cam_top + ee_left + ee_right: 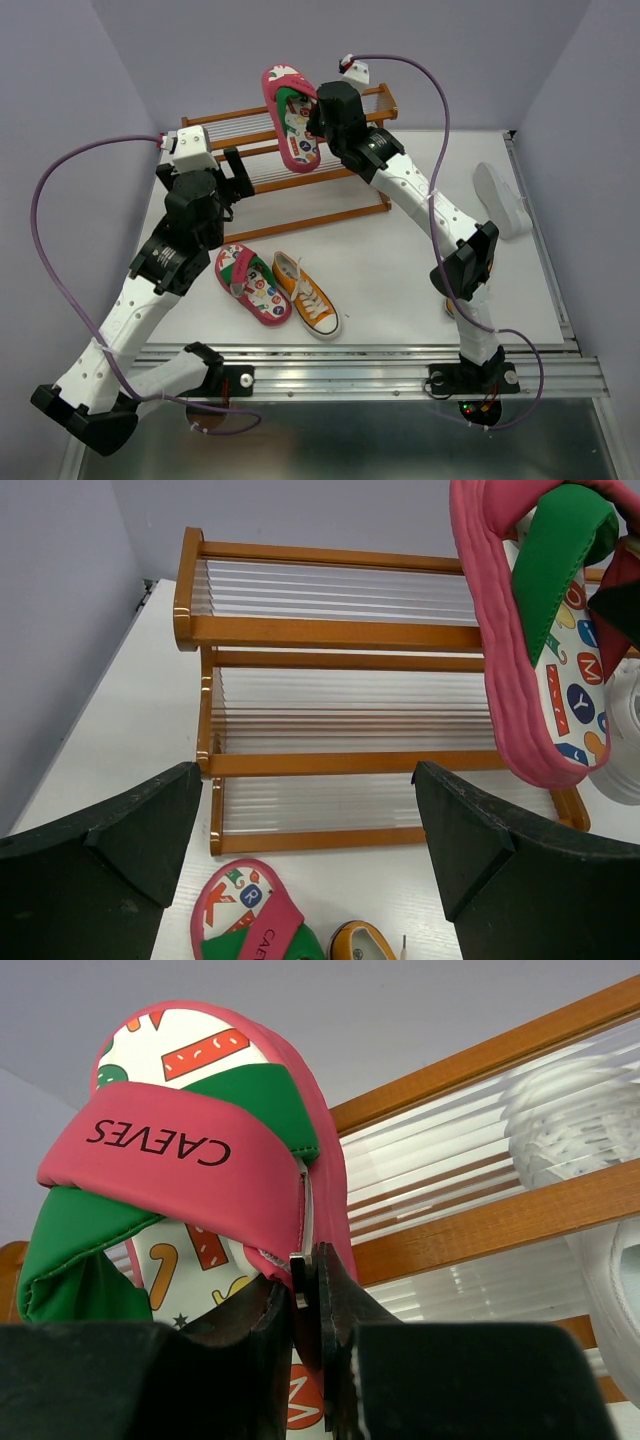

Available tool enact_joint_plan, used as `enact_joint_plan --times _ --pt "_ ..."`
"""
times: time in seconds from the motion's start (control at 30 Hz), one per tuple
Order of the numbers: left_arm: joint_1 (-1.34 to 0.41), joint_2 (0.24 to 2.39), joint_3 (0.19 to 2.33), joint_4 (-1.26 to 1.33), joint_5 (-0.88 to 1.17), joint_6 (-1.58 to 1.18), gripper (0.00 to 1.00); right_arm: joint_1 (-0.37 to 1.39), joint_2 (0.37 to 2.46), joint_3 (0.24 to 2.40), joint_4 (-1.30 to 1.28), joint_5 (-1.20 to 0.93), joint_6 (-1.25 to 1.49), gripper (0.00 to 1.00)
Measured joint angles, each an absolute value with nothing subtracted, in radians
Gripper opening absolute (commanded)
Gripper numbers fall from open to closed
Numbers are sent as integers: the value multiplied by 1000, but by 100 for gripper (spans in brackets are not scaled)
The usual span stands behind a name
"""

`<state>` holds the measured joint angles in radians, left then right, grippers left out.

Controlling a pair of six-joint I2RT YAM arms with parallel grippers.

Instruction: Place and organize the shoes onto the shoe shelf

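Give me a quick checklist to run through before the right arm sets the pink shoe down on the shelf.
1. Grip: right fingers shut on the pink shoe at its edge: ok.
2. Landing spot: the shelf shows bare rods on its top tier left of the shoe: ok.
3. Shoe's pose: it hangs tilted, not sole down: not ok.
4. Other arm: left fingers open, apart from the shelf: ok.
5. Shelf's right end: in sight in the top external view: ok.
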<state>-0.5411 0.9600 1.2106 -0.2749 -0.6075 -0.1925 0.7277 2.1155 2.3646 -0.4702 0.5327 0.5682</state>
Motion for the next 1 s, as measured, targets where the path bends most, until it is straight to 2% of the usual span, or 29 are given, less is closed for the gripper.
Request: enact_joint_plan --times 0.33,0.37,0.4,0.47,0.53,0.6,0.67,0.8,0.83,0.97,1.0 --pt "-541 954 1204 -281 -608 -192 99 728 2115 2365 -463 580 541 2" --pt "-541 954 1204 -281 -608 -192 99 728 2115 2365 -462 584 538 8" --pt "-541 953 1204 -281 -609 -192 99 728 2115 2365 -461 587 537 23" --pt "-541 953 1204 -281 -608 -192 99 728 2115 2365 -459 589 535 32" --pt "-541 952 1204 -281 -608 -192 99 728 2115 2365 -450 588 531 48" --pt "-541 952 1204 -281 -608 -192 99 728 2115 2365 -426 585 528 54" --pt "-541 952 1204 -281 -608 -193 99 728 2115 2365 -406 584 526 64" --pt "-541 952 1204 -282 -609 -193 99 728 2115 2365 -384 580 527 73" --pt "-541 952 1204 -283 -611 -194 99 728 2115 2365 -382 578 527 80" --pt "-541 952 1204 -292 -611 -201 99 728 2115 2365 -380 553 521 94" --pt "-541 953 1204 -294 -611 -202 99 728 2115 2365 -380 549 522 94"
